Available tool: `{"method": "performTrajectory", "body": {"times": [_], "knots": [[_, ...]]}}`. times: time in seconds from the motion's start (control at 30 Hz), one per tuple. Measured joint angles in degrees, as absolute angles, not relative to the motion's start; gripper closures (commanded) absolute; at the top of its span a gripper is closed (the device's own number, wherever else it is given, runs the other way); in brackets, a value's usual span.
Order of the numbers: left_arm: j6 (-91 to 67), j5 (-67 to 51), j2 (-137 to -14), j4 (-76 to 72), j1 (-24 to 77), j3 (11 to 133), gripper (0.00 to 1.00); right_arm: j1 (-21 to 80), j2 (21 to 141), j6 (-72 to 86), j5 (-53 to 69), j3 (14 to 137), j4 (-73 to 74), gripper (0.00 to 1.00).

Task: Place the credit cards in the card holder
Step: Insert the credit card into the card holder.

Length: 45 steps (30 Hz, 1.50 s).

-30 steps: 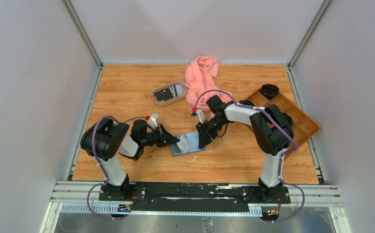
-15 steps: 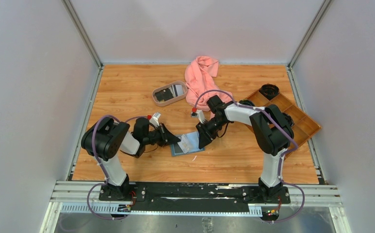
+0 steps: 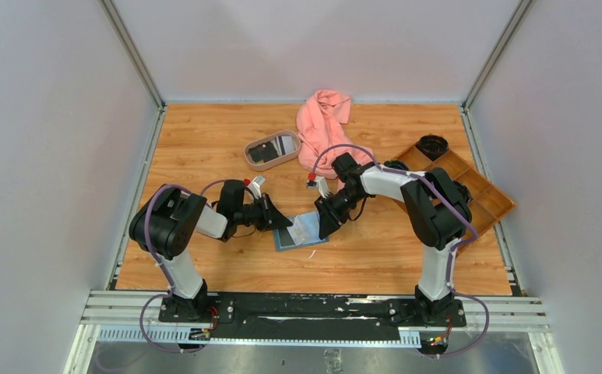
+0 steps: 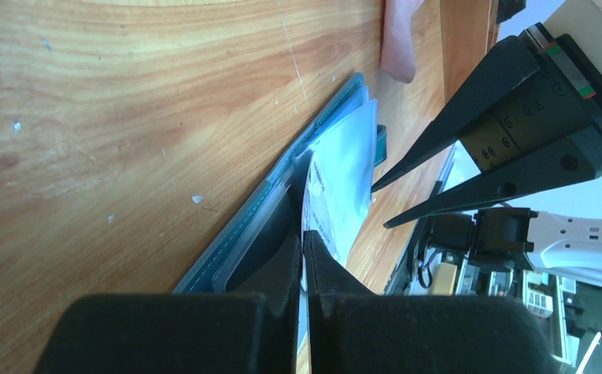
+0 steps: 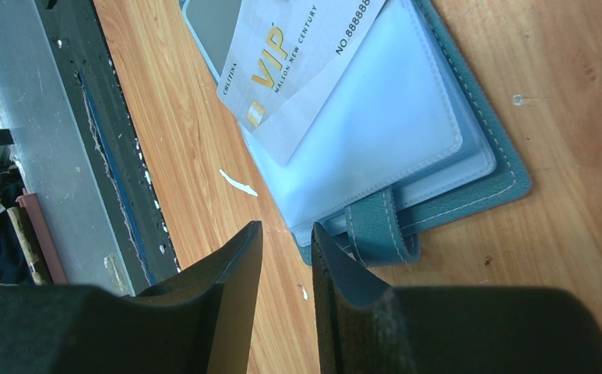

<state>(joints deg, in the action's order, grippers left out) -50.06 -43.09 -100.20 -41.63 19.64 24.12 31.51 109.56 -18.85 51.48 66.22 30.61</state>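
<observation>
Top view: card holder (image 3: 301,232) lies open on the table (image 3: 204,140), centre and towards the near side, between the two arms. left gripper (image 3: 280,221) is low at its left edge, right gripper (image 3: 327,228) low at its right edge. Oval tray (image 3: 248,156) sits further back with cards (image 3: 268,153) in it, one dark and one pale as far as I can see. Pink cloth (image 3: 322,125) is just right of the tray, brown compartment tray (image 3: 477,195) at the far right. Left wrist: left gripper (image 4: 303,238) has its fingers pressed together, tips right at the near edge of a pale card (image 4: 348,171) that lies over the card holder (image 4: 251,226). Can't tell if the card is actually pinched. The right gripper (image 4: 379,207) is opposite, tips slightly spread, just beyond the holder. Right wrist: right gripper (image 5: 286,227) shows a narrow gap with bare wood in it and nothing held; its one fingertip overlaps the tab clasp (image 5: 375,226). The card (image 5: 305,58), printed "VIP", lies askew across the card holder (image 5: 469,187), over the light blue pocket.
</observation>
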Motion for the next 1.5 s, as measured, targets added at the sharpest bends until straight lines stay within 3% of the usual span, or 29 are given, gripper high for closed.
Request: {"method": "performTrajectory", "body": {"times": [0.83, 1.5], "knots": [[-40.9, -47.4, -100.9, -23.9, 19.6, 32.9, 1.0, 31.5, 110.7, -17.3, 50.7, 67.7, 31.8, 0.65], [-38.8, -48.2, -102.6, -18.4, 19.7, 36.7, 1.0, 31.6, 110.8, -16.9, 50.9, 67.9, 32.2, 0.63]]}}
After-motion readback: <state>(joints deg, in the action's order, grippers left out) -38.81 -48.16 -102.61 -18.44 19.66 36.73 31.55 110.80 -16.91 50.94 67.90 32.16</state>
